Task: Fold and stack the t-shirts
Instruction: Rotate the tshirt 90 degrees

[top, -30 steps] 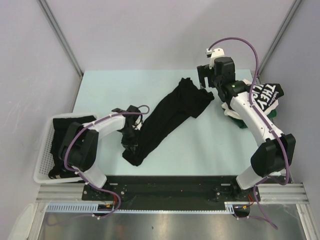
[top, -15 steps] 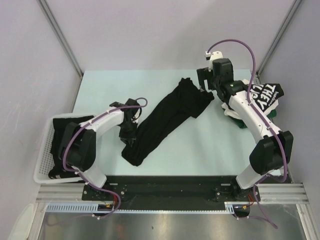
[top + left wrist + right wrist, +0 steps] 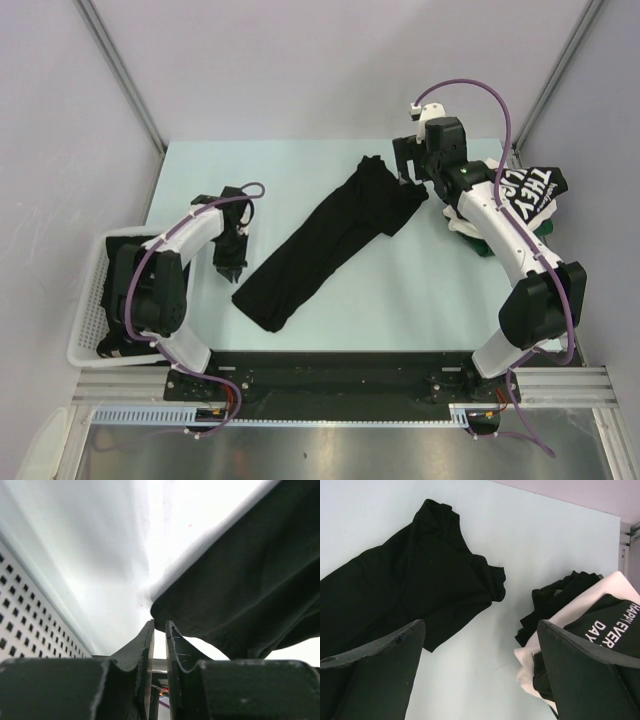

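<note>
A plain black t-shirt [image 3: 320,240] lies stretched out diagonally across the pale table [image 3: 400,300]. My left gripper [image 3: 229,272] is at its lower left corner. In the left wrist view the jaws [image 3: 159,624] stand almost together, and the corner of the shirt [image 3: 250,580] lies just beyond their tips. My right gripper [image 3: 410,170] hovers wide open and empty by the shirt's upper end [image 3: 410,580], over bare table [image 3: 480,622]. A pile of t-shirts, topped by a black one with white lettering [image 3: 535,190] [image 3: 605,625], sits at the right edge.
A white mesh basket [image 3: 85,330] with dark clothes inside stands at the left edge, close to my left arm. Its perforated wall [image 3: 20,610] fills the left of the left wrist view. A white garment [image 3: 580,610] shows within the right pile.
My left gripper has moved left and up the table, drawing the shirt's lower left corner with it, so the lower end now lies wider. The right arm has barely moved.
</note>
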Robot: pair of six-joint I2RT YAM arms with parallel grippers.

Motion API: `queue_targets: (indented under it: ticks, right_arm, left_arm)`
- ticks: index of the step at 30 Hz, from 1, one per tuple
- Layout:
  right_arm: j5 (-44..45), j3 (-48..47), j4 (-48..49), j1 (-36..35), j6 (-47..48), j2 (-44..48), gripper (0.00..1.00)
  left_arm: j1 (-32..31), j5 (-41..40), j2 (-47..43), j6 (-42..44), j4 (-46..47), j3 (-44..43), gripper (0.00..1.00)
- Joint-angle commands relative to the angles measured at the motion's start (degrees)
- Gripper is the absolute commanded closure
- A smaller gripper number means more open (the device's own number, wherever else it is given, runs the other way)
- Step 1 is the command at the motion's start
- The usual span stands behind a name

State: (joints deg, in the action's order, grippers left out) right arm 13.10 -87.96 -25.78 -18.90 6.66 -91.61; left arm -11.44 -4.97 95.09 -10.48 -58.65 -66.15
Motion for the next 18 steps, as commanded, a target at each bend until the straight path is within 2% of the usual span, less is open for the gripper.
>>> queue_targets:
  ticks: [1,8,13,18]
  right_arm:
    - [-1.94,-1.51,0.2,-0.09,-2.34,1.17,0.0]
    - [-14.05,-1.25,-4.36,-3.95,-11.29,1.62,0.0]
    - [-14.86,2.34,-10.78,-11.68,-17.37,-1.2,0.0]
    - [-16.18,9.11,-7.2,-16.96,-23.95,-0.06,0.0]
  left_arm:
    - [-0.07,1.98,0.19,1.52,-0.06,-2.14,0.81]
    - [-1.12,6.73,-3.32,-0.77,0.03,-1.62,0.69]
    - [-1.57,6.56,-5.79,-1.38,-0.06,-1.0,0.57]
    - [-1.57,5.06,-8.86,-1.74,-1.2,-1.26,0.53]
